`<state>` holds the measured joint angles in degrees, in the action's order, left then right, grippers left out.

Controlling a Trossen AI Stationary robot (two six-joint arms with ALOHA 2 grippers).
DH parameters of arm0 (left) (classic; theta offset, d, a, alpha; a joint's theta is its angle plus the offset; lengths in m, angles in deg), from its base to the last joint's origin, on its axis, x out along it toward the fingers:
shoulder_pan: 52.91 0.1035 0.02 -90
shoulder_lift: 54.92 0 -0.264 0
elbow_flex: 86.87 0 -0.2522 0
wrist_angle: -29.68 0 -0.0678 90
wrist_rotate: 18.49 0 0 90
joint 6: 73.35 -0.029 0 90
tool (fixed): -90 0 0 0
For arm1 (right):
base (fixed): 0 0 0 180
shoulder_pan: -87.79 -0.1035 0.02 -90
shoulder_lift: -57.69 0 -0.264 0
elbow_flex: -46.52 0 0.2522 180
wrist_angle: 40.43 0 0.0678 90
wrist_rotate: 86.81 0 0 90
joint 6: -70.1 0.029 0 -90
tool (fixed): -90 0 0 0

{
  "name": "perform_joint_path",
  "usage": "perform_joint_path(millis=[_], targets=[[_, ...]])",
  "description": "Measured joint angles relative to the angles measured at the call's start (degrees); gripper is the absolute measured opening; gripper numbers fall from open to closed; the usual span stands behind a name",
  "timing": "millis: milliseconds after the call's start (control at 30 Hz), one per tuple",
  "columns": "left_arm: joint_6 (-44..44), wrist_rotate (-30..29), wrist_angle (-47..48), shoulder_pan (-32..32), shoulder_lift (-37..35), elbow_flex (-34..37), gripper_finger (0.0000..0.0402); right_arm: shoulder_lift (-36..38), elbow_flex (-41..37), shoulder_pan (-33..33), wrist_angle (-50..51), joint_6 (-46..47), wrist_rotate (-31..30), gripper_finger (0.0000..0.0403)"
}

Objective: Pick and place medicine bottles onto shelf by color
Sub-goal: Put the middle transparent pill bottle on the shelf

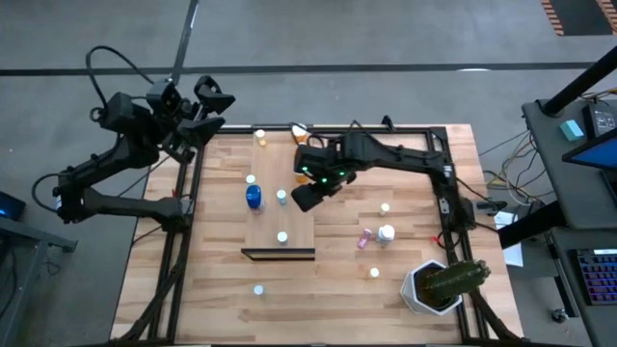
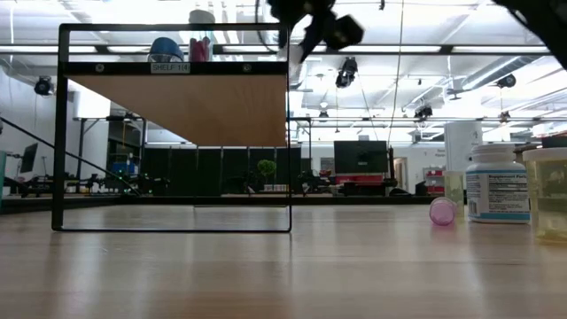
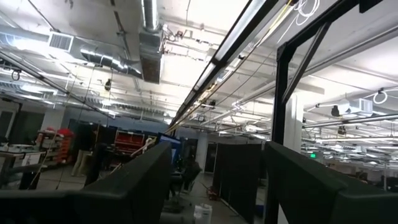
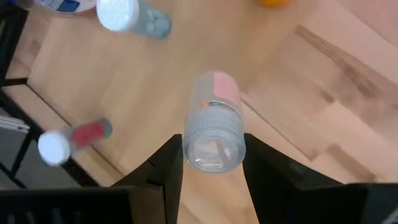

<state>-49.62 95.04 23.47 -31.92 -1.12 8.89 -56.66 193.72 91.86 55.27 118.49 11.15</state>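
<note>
Over pale shelf (image 1: 275, 231): ribbed-capped bottle (image 4: 214, 134) (cylindrical).

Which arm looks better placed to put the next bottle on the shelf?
The right. Its gripper already grips a pink-labelled bottle above the shelf. The left gripper waits open, off the table's far left corner.

An industrial lab or workshop hall. Overhead run exposed ducts (image 3: 149, 37), pipes and long strip lights (image 3: 239, 31) under a bare ceiling. The plank worktop (image 1: 405, 241) sits in a black metal frame (image 1: 448, 183) on a grey concrete floor (image 1: 386, 39). Behind it stand dark partitions (image 2: 221, 168), monitors (image 2: 359, 157) and red tool cabinets (image 3: 127, 138); cables (image 1: 501, 145) and a keyboard (image 1: 590, 275) lie alongside.
</note>
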Motion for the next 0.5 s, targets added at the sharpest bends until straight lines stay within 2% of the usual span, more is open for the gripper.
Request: perform_joint_path(millis=[167, 500], targets=[[0.0, 0.0, 0.1, 0.0, 0.6, 0.0, 0.024, -2.9, 1.1, 0.5, -1.4, -1.4, -0.7, 0.0132], [-0.1, 0.0, 0.0, 0.0, 1.7, 0.0, 0.024, -3.2, 1.1, 0.5, -1.7, -2.2, -3.5, 0.0132]])
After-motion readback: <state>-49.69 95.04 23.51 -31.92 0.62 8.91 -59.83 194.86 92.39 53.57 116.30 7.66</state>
